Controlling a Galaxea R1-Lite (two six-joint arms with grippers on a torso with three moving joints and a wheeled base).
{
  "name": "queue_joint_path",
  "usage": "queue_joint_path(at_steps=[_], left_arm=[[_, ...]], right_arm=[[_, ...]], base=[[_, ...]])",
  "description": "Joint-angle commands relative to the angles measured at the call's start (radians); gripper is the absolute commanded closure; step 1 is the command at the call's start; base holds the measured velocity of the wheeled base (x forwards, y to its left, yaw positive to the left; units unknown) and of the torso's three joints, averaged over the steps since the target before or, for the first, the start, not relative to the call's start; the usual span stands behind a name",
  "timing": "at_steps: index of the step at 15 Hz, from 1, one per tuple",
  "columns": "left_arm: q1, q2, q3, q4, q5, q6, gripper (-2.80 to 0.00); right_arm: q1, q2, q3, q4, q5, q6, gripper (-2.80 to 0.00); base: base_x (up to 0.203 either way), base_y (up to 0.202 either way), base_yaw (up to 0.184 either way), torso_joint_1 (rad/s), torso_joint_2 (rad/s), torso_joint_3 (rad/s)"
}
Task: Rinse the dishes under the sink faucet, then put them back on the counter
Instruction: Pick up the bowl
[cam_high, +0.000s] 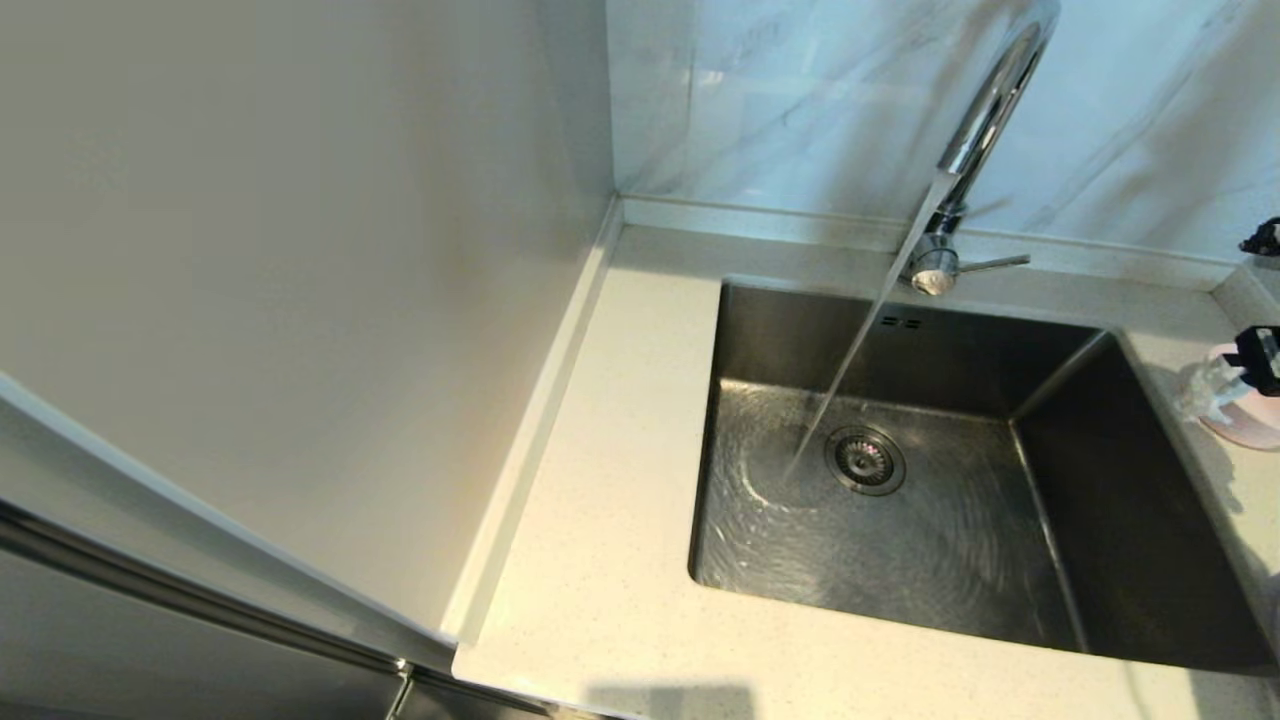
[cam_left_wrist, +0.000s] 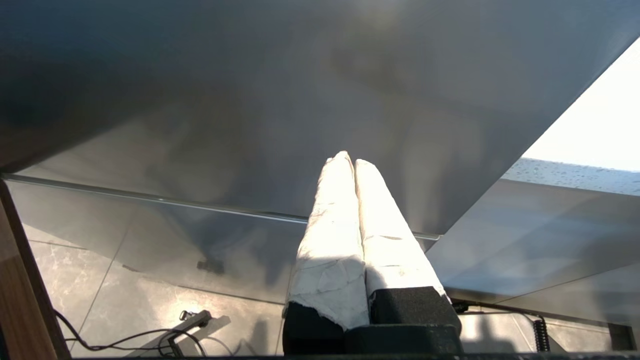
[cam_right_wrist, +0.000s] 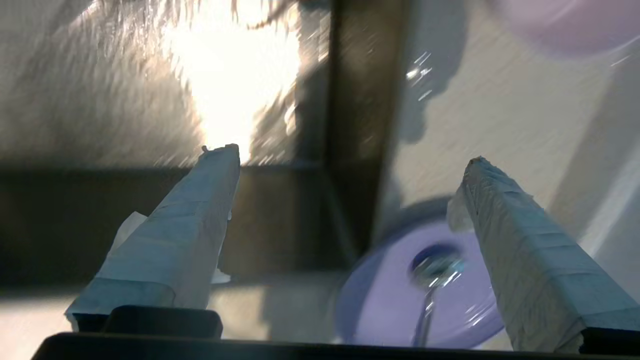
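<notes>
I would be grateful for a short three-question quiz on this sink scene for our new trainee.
1. True or false: water is running from the faucet into the sink.
2. The right gripper is: A) shut on the lilac plate, B) open above the counter beside the sink, with the plate beneath it, C) shut on the faucet lever.
3. Fill in: the left gripper, parked beside a grey panel, has its fingers ____.

Key: 1 true; 2 B; 3 shut.
</notes>
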Motion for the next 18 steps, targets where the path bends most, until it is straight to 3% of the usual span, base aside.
queue_joint_path(at_steps=[1,6,9,18], left_arm=[[0.000,0.000,0.000,0.000,0.000,0.000,0.00],[0.000,0.000,0.000,0.000,0.000,0.000,0.00],[0.000,0.000,0.000,0.000,-0.001,0.000,0.00],[0.000,0.000,0.000,0.000,0.000,0.000,0.00]], right_arm=[[0.001,0.047,0.001,-0.068,-0.028,-0.001,-2.80],[-0.011,0.089,0.017,-0.157,-0.035,-0.013,-2.80],[-0.017,0.135,0.017,-0.265,-0.085,0.010,-2.80],[-0.047,0.217,-0.056,-0.299,-0.124,0.014,-2.80]], base=[[0.000,0.000,0.000,0.000,0.00,0.000],[0.000,0.000,0.000,0.000,0.00,0.000],[0.000,0.000,0.000,0.000,0.00,0.000],[0.000,0.000,0.000,0.000,0.00,0.000]])
